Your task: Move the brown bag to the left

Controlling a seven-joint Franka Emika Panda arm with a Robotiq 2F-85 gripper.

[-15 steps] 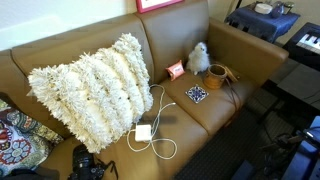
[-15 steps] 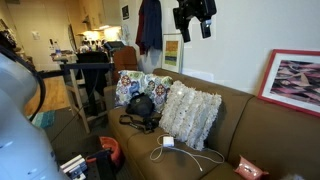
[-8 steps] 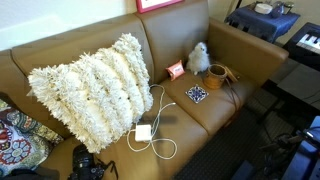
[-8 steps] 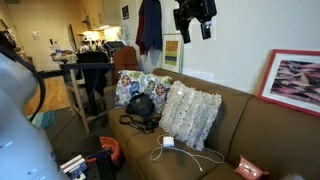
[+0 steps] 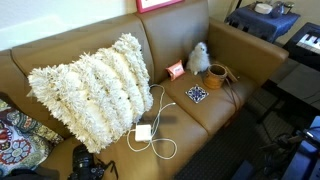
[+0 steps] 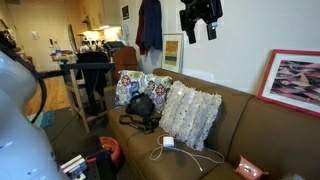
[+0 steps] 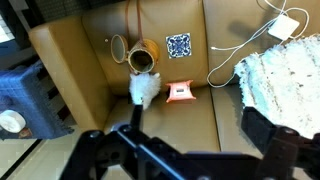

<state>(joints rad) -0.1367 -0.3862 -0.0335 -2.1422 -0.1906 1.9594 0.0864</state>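
Observation:
The brown bag (image 5: 217, 75) is a small round tan pouch on the right seat cushion of the brown sofa (image 5: 120, 40), close to the armrest. It touches the white fluffy toy (image 5: 199, 58) behind it. In the wrist view the brown bag (image 7: 142, 52) lies far below, with its strap trailing away and the white fluffy toy (image 7: 144, 90) beside it. My gripper (image 6: 198, 32) hangs high above the sofa, well clear of everything. In the wrist view the gripper (image 7: 195, 135) is open, with nothing between its fingers.
A blue-patterned square (image 5: 197, 94) and a small orange item (image 5: 175, 70) lie near the bag. A big shaggy white pillow (image 5: 92, 85) fills the middle seat, with a white charger and cable (image 5: 143, 132) in front. A black camera (image 5: 88, 162) and a patterned cushion (image 5: 15, 135) sit further along.
The gripper has drifted slightly sideways, high above the sofa. Nothing on the sofa has moved.

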